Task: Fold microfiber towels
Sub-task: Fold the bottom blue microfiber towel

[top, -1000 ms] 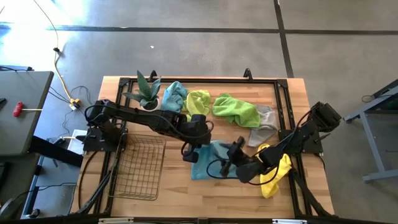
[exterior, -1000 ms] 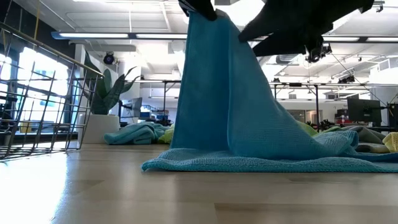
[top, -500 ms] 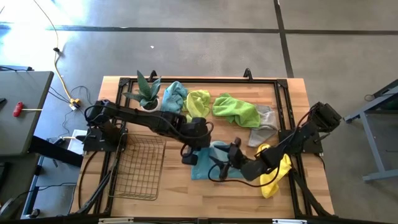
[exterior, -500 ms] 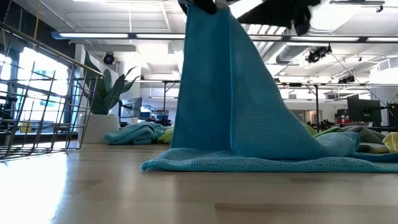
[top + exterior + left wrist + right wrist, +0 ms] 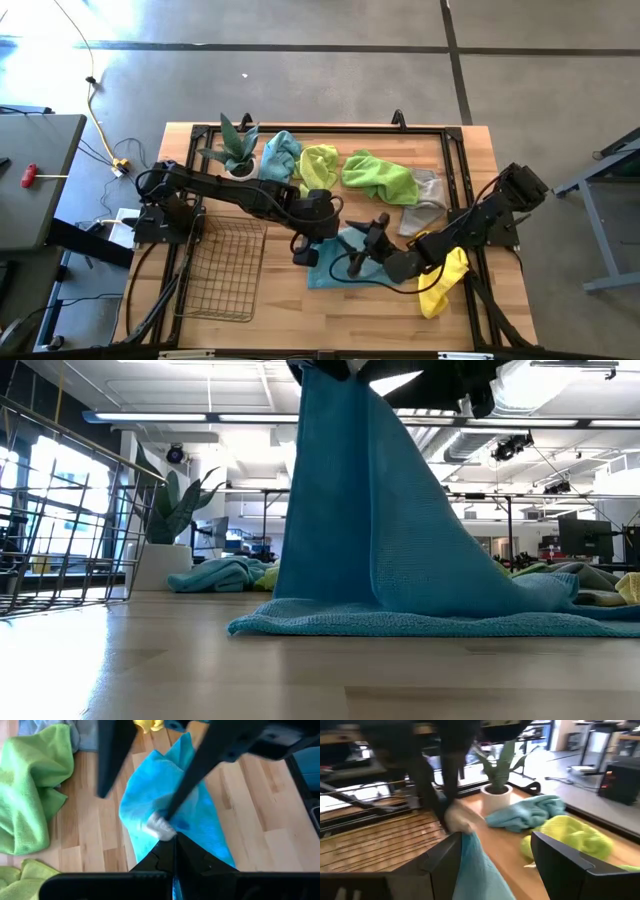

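Dark wire-mesh basket (image 5: 228, 268) at table's left front. Left gripper (image 5: 172, 842) clamped on corner of teal waffle-weave towel (image 5: 380, 530), lifted into a tall draped peak, lower hem flat on pale wood table (image 5: 200, 680). Right gripper (image 5: 362, 250) just beside, fingers spread wide around the hanging cloth

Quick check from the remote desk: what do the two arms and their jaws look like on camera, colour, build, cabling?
Both arms are dark, near-black, jointed links on black bases bolted to a black frame on the wooden table. The left arm has black cable looping at its base. The right arm is the same build. The left gripper and the right gripper each end in two slim, flat black jaws, with no markings visible.
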{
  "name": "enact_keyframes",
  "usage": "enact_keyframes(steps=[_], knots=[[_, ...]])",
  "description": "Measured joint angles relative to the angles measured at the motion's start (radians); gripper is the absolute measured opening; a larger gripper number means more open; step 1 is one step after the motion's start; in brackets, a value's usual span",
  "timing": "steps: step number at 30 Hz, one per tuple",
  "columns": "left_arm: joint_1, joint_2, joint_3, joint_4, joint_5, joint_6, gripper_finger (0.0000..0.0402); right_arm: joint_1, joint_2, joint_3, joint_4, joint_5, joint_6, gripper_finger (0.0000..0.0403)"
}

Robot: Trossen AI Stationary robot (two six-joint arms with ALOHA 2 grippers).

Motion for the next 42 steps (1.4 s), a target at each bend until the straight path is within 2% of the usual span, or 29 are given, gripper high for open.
enact_keyframes(steps=[6, 13, 18, 26, 34, 42], knots=[[0.000, 0.000, 0.000, -0.001, 0.003, 0.000, 0.0000, -0.017, 0.000, 0.000, -0.004, 0.015, -0.034, 0.0232], [0.014, 0.000, 0.000, -0.008, 0.004, 0.000, 0.0000, 0.015, 0.000, 0.000, -0.048, 0.030, -0.072, 0.0232], [0.015, 0.000, 0.000, -0.008, 0.003, 0.008, 0.0000, 0.009, 0.000, 0.000, -0.245, 0.062, 0.072, 0.0232], [0.014, 0.000, 0.000, -0.008, 0.003, 0.011, 0.0000, -0.002, 0.000, 0.000, -0.558, 0.047, 0.313, 0.0232], [0.043, 0.000, 0.000, -0.008, 0.003, 0.019, 0.0000, -0.015, 0.000, 0.000, -0.748, 0.017, 0.327, 0.0232], [0.069, 0.000, 0.000, -0.008, 0.002, 0.019, 0.0000, -0.114, 0.000, 0.000, -0.946, 0.055, 0.320, 0.0232]])
